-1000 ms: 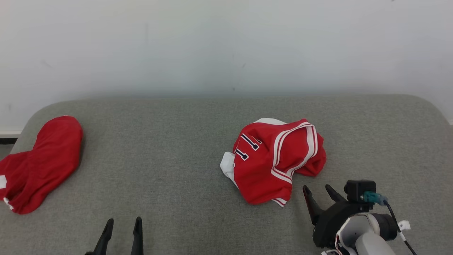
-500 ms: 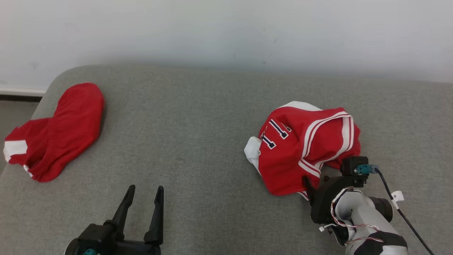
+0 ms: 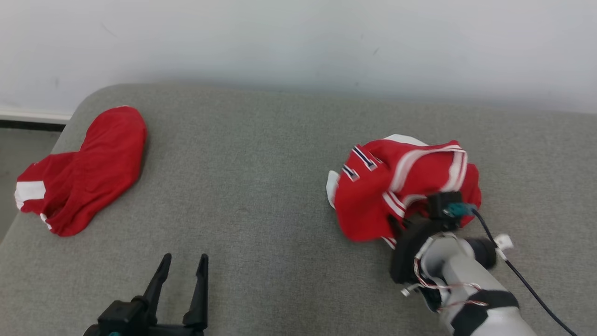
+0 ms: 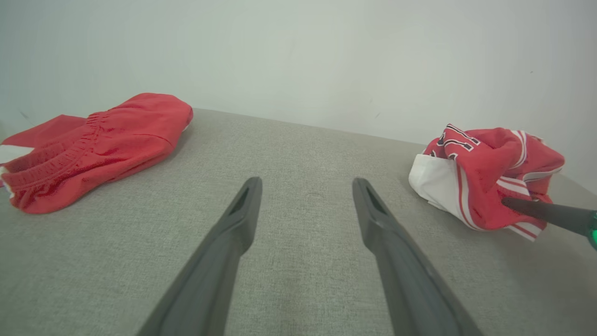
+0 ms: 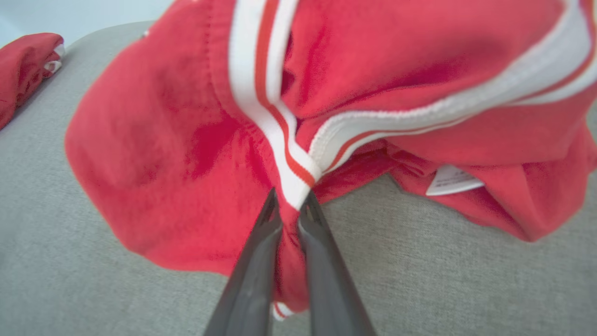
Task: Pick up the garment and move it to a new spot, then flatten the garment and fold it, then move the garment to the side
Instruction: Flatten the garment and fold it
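At the far left of the padded grey fabric surface [image 3: 261,200] lies a crumpled plain red garment with an elastic waistband [image 3: 88,168], one white patch showing at its outer edge. It lies well apart from both arms. Nearer the middle, low in the head view, the left gripper [image 3: 185,257] hovers over bare grey cloth with its two dark fingers spread wide and nothing between them.

Right of centre sits the bunched red jersey with white striped trim and dark numerals [image 3: 368,200], a white inner layer peeking out on its left side. A small white label [image 5: 452,179] shows under its folds. The right gripper [image 5: 290,198] has its fingers pressed together on the jersey's near edge, right where the white-and-red trim comes to a corner, with red cloth pinched between the tips. The rest of the jersey sags onto the grey surface beyond. A pale wall [image 3: 298,42] rises behind.
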Available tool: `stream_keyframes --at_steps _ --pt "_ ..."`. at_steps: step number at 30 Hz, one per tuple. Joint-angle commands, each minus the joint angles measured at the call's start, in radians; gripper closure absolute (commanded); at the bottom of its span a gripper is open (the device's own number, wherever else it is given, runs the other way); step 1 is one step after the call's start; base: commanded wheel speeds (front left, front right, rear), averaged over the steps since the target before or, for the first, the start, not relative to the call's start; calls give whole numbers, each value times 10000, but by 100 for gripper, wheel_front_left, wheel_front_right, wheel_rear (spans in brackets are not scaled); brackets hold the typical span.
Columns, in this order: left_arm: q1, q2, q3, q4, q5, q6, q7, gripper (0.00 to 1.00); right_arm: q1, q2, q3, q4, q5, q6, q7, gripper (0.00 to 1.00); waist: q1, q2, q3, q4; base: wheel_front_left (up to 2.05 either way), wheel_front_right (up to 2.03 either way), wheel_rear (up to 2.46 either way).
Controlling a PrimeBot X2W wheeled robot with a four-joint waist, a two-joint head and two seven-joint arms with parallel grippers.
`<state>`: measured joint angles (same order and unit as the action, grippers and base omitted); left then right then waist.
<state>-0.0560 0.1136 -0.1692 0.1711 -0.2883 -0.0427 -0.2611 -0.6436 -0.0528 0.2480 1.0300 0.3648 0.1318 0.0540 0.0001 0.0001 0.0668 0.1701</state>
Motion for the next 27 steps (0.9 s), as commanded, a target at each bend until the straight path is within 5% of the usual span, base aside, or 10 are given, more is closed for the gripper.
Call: stream_keyframes --at_steps 1,14,21,27 --pt "120 67 68 33 -16 56 -36 0 -209 40 195 -230 125 -22 29 100 -1 -1 -225 -186 0 0 0" --pt "816 8 228 55 -40 -59 -40 0 -2421 23 3231 -4043 1833 -22 541 100 -1 -1 -1038 -595 0 0 0" --pt "563 81 284 -29 45 -163 -36 0 -4507 19 3563 -3834 2599 -23 -706 100 -1 -1 -895 -384 0 0 0" --pt "526 15 359 -108 66 -152 -36 0 -4644 -66 3083 -2363 2467 -23 -1223 100 -1 -1 -653 -574 0 0 0"
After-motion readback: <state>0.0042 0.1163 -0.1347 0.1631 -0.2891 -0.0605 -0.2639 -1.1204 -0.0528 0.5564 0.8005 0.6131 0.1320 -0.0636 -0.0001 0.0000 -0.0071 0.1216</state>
